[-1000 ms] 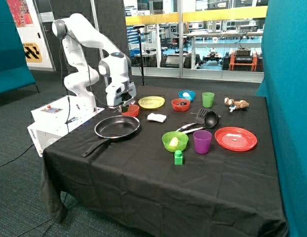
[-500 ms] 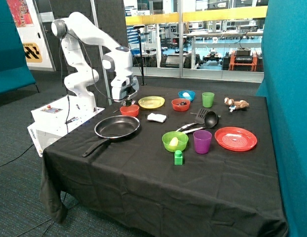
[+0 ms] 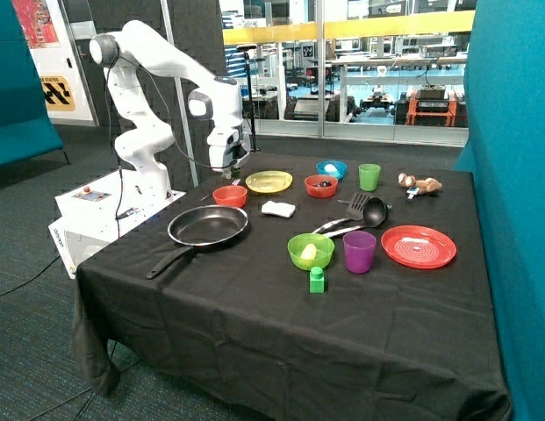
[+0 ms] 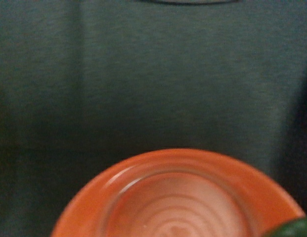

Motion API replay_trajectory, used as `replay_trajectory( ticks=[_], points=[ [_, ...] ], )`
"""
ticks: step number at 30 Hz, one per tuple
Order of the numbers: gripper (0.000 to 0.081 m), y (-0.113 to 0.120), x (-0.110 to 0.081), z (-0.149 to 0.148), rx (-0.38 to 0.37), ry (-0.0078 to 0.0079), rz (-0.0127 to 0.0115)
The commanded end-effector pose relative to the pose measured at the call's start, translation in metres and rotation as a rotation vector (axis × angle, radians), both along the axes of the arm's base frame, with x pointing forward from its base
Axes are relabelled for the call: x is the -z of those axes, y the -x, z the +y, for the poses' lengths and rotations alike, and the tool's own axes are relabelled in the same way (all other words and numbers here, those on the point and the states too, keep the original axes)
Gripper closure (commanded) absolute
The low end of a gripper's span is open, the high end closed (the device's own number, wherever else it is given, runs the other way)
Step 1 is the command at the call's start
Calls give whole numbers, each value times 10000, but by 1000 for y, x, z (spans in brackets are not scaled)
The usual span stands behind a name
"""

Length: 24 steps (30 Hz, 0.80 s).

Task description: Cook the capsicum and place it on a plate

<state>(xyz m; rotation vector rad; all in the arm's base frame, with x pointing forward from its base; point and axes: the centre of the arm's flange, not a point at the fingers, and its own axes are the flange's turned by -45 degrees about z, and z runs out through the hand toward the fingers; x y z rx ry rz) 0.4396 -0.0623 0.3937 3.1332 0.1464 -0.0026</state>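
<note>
My gripper [image 3: 229,173] hangs a short way above the small red bowl [image 3: 230,196] at the table's back edge, beside the arm's base. It is shut on the dark green capsicum [image 4: 293,228], of which the wrist view shows only an edge in one corner. In that view the red bowl [image 4: 178,197] lies below, with nothing in it. The black frying pan [image 3: 208,226] sits just in front of the bowl, its handle pointing toward the table's front corner. The yellow plate [image 3: 268,181] lies beside the bowl, on the side away from the arm's base.
To the right of the plate stand another red bowl [image 3: 321,185], a blue bowl [image 3: 332,168] and a green cup [image 3: 369,176]. A white object [image 3: 278,209], black utensils [image 3: 364,209], a green bowl [image 3: 311,250], a purple cup [image 3: 359,251], a green block [image 3: 317,279] and a red plate [image 3: 419,246] fill the middle.
The gripper has moved sideways and a little higher above the small red bowl, taking the capsicum up with it. Nothing else on the table moved.
</note>
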Motion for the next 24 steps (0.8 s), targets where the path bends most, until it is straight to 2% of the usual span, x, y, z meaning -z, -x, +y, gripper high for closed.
replay_trajectory(
  ticks=[1, 18, 24],
  points=[
    [808, 4, -2, 36, -647, -51, -12],
    [808, 4, -2, 96, -1466, -51, -10],
    [808, 5, 0, 125, -2015, -52, -9]
  ],
)
